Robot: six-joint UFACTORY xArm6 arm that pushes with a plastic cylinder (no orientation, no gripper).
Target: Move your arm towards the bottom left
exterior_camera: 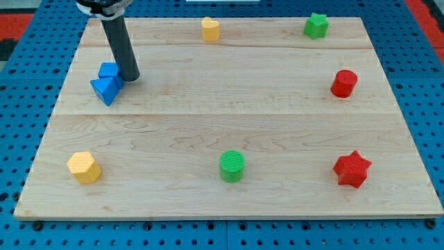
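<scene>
My tip [131, 76] rests on the wooden board [229, 132] at the view's upper left, at the end of a dark rod coming down from the top edge. It touches the right side of a blue block [109, 70]. A blue triangular block [105, 89] lies just below and left of that one, touching it. The yellow hexagonal block [84, 167] sits far below the tip, near the board's bottom left corner.
A yellow block [210, 29] and a green star block [316, 26] sit along the top. A red cylinder [343, 83] is at the right. A green cylinder [232, 166] and a red star [352, 169] lie along the bottom. Blue pegboard surrounds the board.
</scene>
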